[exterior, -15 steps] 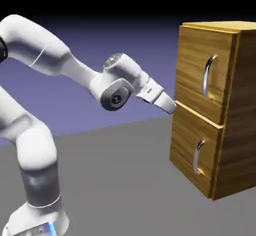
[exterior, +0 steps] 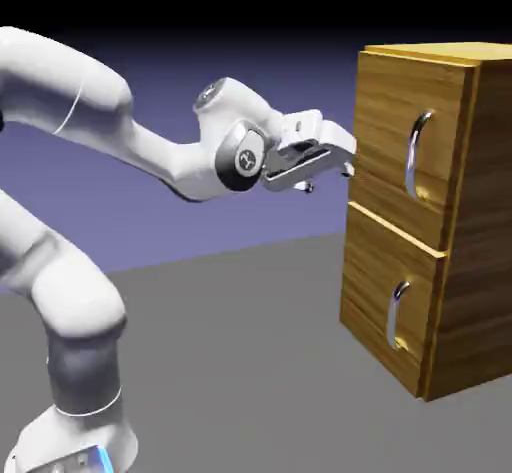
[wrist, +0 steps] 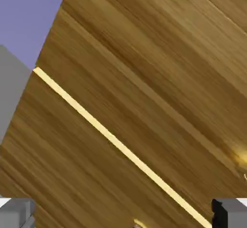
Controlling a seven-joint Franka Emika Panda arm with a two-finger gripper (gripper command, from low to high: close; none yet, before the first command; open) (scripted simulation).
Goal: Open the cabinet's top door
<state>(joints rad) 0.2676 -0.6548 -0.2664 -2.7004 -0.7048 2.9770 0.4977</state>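
half a second earlier the hand pointed down and to the right, its tip level with the seam below the top door. it then rose to the height of that door's lower half and levelled out toward the cabinet. the wrist rolled, so the hand showed its broad side, and the forearm drew back a little with it.

Ahead of my white gripper stands the golden-brown, wood-grained cabinet with silver handles, on a grey table against a blue-violet backdrop.
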